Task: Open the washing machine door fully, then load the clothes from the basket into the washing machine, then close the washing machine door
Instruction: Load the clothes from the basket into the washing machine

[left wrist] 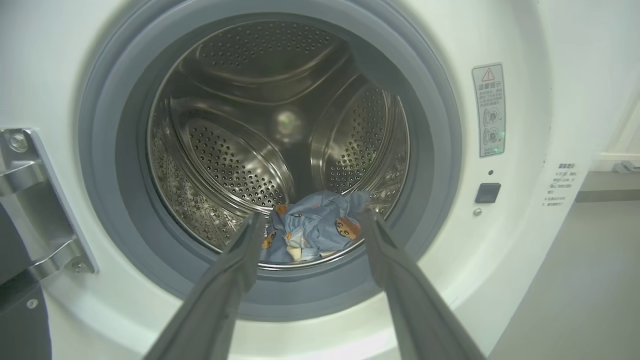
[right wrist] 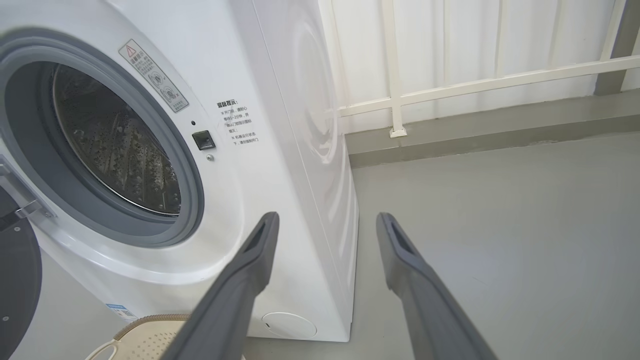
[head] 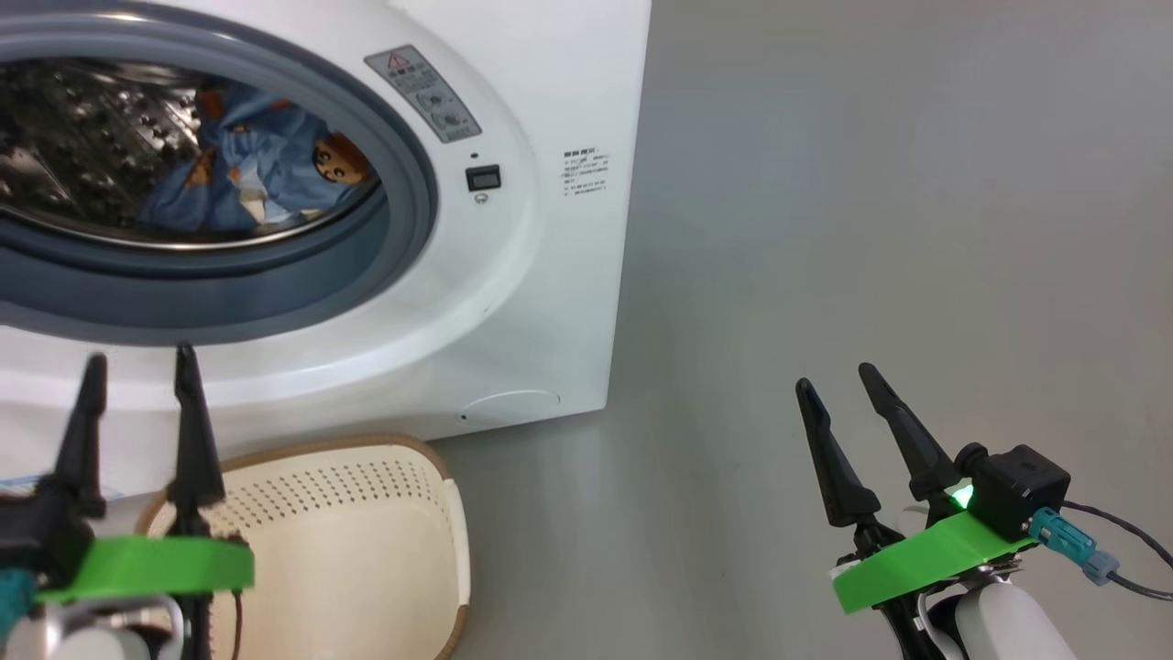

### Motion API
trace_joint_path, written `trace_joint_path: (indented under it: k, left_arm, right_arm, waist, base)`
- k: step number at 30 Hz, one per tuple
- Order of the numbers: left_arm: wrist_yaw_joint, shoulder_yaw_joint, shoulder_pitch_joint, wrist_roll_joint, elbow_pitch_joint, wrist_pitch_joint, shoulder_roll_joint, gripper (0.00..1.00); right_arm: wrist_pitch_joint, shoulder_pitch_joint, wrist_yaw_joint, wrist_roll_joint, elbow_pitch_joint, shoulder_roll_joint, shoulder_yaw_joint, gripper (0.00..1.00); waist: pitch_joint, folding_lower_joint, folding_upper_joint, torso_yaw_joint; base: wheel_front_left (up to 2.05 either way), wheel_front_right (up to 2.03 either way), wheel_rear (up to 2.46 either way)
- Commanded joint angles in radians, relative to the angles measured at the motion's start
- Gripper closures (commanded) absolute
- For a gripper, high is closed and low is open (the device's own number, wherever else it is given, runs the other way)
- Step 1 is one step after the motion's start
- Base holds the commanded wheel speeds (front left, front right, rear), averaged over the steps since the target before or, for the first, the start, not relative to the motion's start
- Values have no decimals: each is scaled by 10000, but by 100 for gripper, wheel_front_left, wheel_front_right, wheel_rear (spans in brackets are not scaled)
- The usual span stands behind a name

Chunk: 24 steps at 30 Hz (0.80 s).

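The white washing machine (head: 513, 302) stands with its hatch uncovered. Its door (right wrist: 17, 280) is swung out to the left; just a slice of the black rim shows. Light blue clothes (head: 257, 174) with cartoon figures lie at the bottom of the steel drum (left wrist: 240, 125), seen again in the left wrist view as clothes (left wrist: 315, 232). The cream basket (head: 367, 532) sits on the floor below the hatch, its visible inside bare. My left gripper (head: 137, 362) is open and empty in front of the hatch. My right gripper (head: 836, 378) is open and empty over the floor, right of the machine.
Grey floor (head: 871, 229) stretches to the right of the machine. A white railing and wall (right wrist: 450, 85) stand behind it. The metal door hinge (left wrist: 35, 200) sits at the hatch's left side. A black latch socket (head: 483, 177) is right of the rubber ring.
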Motion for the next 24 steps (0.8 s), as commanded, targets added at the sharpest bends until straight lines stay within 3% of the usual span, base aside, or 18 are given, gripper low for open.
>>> trace_joint_path:
  k: [1, 10, 24]
  left_arm:
    - [76, 223, 298, -25, -431, -22, 190, 0]
    - [247, -422, 1689, -25, -963, -22, 188, 0]
    - [1130, -930, 2921, -596, -1294, -22, 188, 0]
  right_arm:
    - [-48, 114, 62, -121, -250, 46, 230, 0]
    - [-48, 383, 62, -274, -393, 122, 83, 0]
    - [-48, 858, 62, -462, -608, 179, -102, 0]
  waist:
    - [-166, 1, 0, -30]
    - [-585, 1, 0, -9]
    - [-1287, 1, 0, -36]
  base:
    - [0, 0, 0]
    - [0, 0, 0]
    - [0, 0, 0]
